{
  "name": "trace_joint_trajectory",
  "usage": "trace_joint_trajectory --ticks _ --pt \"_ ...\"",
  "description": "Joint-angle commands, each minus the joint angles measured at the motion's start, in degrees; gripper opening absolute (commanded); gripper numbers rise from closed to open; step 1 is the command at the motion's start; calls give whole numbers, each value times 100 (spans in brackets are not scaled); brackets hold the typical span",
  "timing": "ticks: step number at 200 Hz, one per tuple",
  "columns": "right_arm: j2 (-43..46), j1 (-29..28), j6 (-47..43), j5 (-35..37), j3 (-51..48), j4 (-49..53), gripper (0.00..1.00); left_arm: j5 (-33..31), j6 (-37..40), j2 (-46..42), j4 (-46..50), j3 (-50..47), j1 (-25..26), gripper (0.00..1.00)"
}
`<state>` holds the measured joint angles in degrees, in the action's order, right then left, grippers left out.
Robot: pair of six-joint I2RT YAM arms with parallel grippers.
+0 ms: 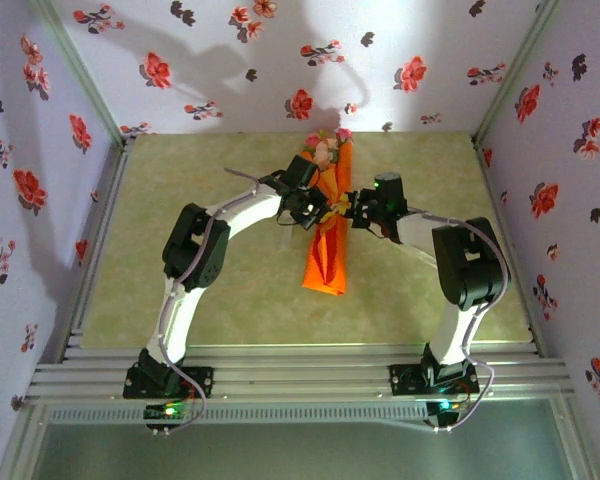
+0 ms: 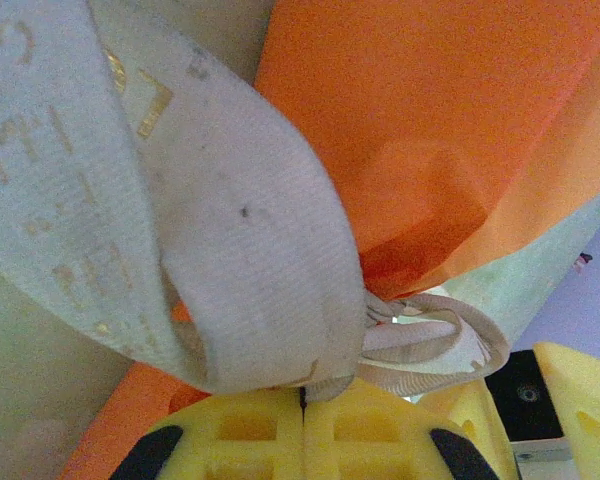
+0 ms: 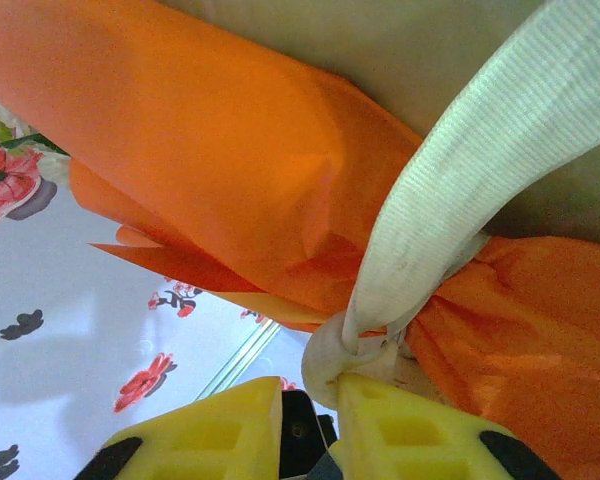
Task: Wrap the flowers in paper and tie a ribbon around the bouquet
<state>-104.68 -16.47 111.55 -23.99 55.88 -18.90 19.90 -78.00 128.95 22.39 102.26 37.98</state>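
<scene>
One long orange paper-cone bouquet [image 1: 328, 235], light and easily crushed, lies flat on the green table [image 1: 180, 190] and is best held at its cinched waist. One floppy cream woven ribbon [image 3: 460, 180] knots that waist. Left of the waist, the left gripper [image 2: 302, 400] is clenched on the ribbon. Right of it, the right gripper [image 3: 310, 400] has its jaws slightly apart, released.
</scene>
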Motion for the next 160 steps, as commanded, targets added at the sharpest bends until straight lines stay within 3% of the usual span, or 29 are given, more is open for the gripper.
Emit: trace_joint_trajectory --ticks 1,160 --pt "489 36 -173 98 115 550 25 -102 205 -9 288 14 -36 0" --pt "-129 -252 -441 93 399 721 27 -137 311 -54 365 79 -36 0"
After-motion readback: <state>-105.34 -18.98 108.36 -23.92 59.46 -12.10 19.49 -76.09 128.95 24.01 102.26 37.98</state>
